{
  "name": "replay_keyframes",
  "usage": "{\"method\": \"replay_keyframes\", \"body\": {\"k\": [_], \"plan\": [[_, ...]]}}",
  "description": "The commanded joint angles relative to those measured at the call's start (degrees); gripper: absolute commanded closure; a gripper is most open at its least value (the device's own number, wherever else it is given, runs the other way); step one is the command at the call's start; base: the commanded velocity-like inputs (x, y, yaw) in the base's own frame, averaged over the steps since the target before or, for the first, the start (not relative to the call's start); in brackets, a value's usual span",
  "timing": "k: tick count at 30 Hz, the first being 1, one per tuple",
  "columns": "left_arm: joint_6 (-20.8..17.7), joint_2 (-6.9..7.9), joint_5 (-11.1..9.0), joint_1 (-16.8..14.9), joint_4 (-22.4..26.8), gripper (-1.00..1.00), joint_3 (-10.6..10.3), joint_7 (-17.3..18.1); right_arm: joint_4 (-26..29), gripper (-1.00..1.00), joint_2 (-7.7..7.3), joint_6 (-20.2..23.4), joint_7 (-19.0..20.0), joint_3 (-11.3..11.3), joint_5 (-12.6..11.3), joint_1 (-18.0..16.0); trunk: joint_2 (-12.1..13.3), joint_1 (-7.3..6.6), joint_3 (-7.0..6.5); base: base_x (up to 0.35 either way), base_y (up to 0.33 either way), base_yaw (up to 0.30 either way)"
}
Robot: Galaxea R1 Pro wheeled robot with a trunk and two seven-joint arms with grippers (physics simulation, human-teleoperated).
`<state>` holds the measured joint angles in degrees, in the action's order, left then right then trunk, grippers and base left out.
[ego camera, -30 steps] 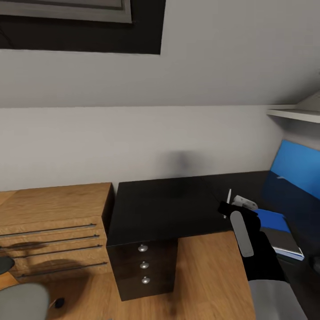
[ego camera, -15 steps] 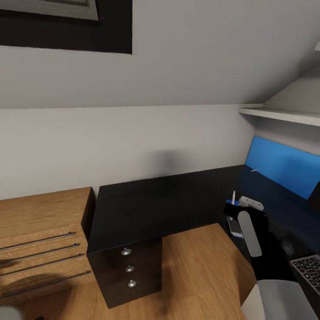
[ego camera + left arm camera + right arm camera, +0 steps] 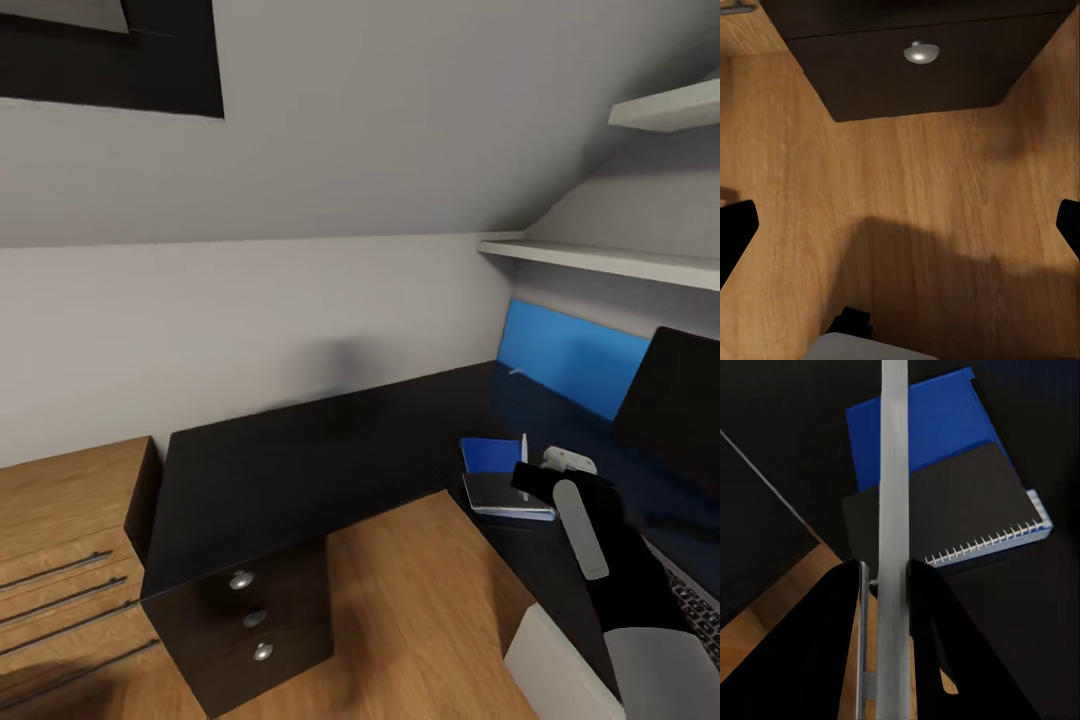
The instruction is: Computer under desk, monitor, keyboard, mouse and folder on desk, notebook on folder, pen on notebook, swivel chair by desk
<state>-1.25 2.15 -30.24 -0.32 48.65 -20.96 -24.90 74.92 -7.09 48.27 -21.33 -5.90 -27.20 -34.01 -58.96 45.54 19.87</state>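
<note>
The right gripper (image 3: 886, 585) is pinching the pen (image 3: 893, 510), its long axis pointing ahead over the notebook (image 3: 945, 506) lying on the blue folder (image 3: 919, 424) on the worktop (image 3: 300, 450). The left jaws are apparently spreading wide.

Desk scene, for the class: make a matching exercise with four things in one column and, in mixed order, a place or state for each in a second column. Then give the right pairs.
Things:
1. pen
2. notebook
3. folder
4. monitor

Places or states:
A. lies on the desk under the notebook
B. stands at the back of the desk by the blue panel
C. clamped between the fingers of the right gripper
D. dark cover with a spiral edge, lies on the blue folder

Pairs: 1-C, 2-D, 3-A, 4-B
</note>
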Motion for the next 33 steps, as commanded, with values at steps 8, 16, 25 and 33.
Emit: {"method": "replay_keyframes", "body": {"k": [8, 16, 25, 33], "plan": [[-0.15, 0.02, -0.19, -0.03, 0.13, -1.00, -0.40, -0.43, -1.01, 1.00, -0.62, 0.68, 1.46, 0.63, -0.07, -0.08, -0.05, 0.01, 0.08, 0.000, 0.000, -0.086], [-0.20, -0.29, -0.09, -0.03, -0.02, -1.00, -0.63, -0.35, -2.32, 1.00, -0.79, 1.22, 1.72, 5.90, 0.19, -0.09, -0.05, 0.01, 0.08, 0.003, 0.000, -0.002], [-0.17, -0.39, -0.06, -0.03, -0.64, -1.00, -2.80, -0.40, -4.85, 1.00, -1.95, 0.88, 2.01, 6.90, 0.23, -0.16, -0.05, 0.01, 0.08, 0.230, -0.015, 0.000], [-0.16, -0.62, 0.03, -0.03, -1.35, -1.00, -3.44, -0.41, -8.86, 1.00, -2.94, 0.18, 2.35, 6.95, 0.25, -0.36, -0.05, 0.01, 0.08, 0.112, -0.049, 0.000]]}}
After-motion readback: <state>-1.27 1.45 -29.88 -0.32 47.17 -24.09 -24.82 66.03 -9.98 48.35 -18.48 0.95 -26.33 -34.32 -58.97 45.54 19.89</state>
